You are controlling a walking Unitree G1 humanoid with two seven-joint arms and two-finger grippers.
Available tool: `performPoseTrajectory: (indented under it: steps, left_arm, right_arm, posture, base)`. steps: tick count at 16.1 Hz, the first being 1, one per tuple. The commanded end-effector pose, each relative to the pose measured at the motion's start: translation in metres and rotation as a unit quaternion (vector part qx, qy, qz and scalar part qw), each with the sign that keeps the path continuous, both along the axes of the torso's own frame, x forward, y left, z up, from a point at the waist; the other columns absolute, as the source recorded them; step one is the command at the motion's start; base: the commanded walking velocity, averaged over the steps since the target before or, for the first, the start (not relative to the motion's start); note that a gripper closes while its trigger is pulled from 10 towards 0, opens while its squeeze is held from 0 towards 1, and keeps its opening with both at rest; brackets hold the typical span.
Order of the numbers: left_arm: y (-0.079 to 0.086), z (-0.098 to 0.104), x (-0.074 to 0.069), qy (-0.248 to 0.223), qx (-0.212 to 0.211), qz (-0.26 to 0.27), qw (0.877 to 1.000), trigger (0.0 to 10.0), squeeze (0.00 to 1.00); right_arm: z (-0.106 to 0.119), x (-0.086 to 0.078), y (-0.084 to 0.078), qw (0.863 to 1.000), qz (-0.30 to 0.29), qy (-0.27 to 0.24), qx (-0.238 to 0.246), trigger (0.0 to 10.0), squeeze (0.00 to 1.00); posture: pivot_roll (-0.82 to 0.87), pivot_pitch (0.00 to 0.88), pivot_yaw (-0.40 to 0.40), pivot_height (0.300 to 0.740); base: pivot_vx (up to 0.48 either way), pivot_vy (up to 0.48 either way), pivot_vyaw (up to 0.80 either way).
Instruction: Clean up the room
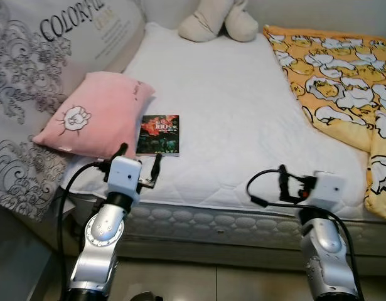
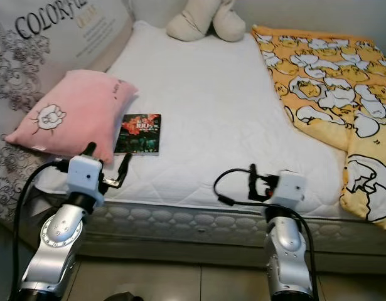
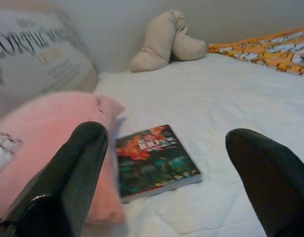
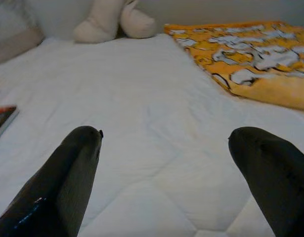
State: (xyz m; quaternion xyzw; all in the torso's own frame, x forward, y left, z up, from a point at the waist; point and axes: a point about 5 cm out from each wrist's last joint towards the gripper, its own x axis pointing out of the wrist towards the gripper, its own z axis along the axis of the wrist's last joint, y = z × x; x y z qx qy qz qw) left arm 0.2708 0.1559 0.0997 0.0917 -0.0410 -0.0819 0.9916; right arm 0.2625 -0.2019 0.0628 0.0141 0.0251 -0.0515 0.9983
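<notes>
Two grippers are hanging out at the near edge of the bed [image 1: 243,106] right now, both with their jaws spread wide and nothing between them. The left gripper [image 1: 140,160] is sitting just over the mattress edge, pointing at a book [image 1: 158,134] with a dark, reddish cover that's lying flat on the white quilted sheet. The book isn't being touched; in the left wrist view it's showing up right between the two black fingers [image 3: 72,173], a bit ahead of them. The book's left edge is sitting right up against a pink pillow [image 1: 92,113] with a little white flower design, can't tell if they're actually touching.

The right gripper [image 1: 271,182] is hovering lower, at the bed's front edge, well apart from the book, aiming across bare sheet.

Further back, a beige plush thing [image 1: 218,19] is slumping against the wall at the head of the bed. A yellow-orange blanket [image 1: 343,88] with a white cartoon print is bunching along the right side. A big grey patterned cushion [image 1: 42,56] with lettering is leaning on the left.
</notes>
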Motion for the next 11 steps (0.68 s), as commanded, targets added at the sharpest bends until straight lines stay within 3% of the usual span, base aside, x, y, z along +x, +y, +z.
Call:
performPoseTrajectory:
  steps: [1,6,11]
  left_arm:
    - [0.007,-0.003,0.002,0.019,-0.032,0.034,0.999,10.0,0.00]
    - [0.023,-0.017,0.005,0.065,-0.080,0.102,0.989,10.0,0.00]
    - [0.019,-0.015,0.009,0.066,-0.088,0.091,0.990,10.0,0.00]
  right_arm:
    - [0.005,0.004,0.004,1.000,0.017,-0.010,-0.022,10.0,0.00]
    - [0.015,0.018,0.004,0.999,0.029,-0.017,-0.032,10.0,0.00]
    - [0.019,0.022,0.005,0.998,0.036,-0.023,-0.036,10.0,0.00]
  posture:
    - [-0.05,0.000,-0.007,0.740]
    - [-0.05,0.000,-0.006,0.740]
    - [-0.06,0.000,0.000,0.740]
  base:
    - [0.247,-0.409,0.00]
    - [0.277,-0.388,0.00]
    - [0.304,-0.368,0.00]
